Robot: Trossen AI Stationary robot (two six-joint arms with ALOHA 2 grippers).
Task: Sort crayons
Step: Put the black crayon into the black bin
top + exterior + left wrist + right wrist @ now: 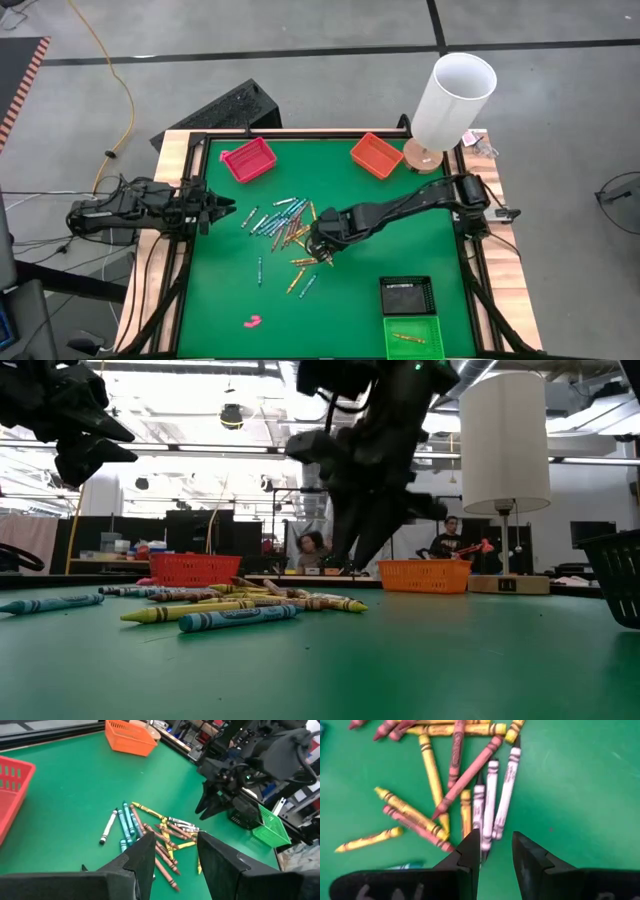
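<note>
Grey floor w/ dark seams, yellow cable; white lamp at table corner.

You have bare green table felt open between the scattered wax crayons and the orange mesh basket. The dark right gripper hangs over the pile's right edge, blocking that side. The black tray and green tray crowd the corner.
</note>
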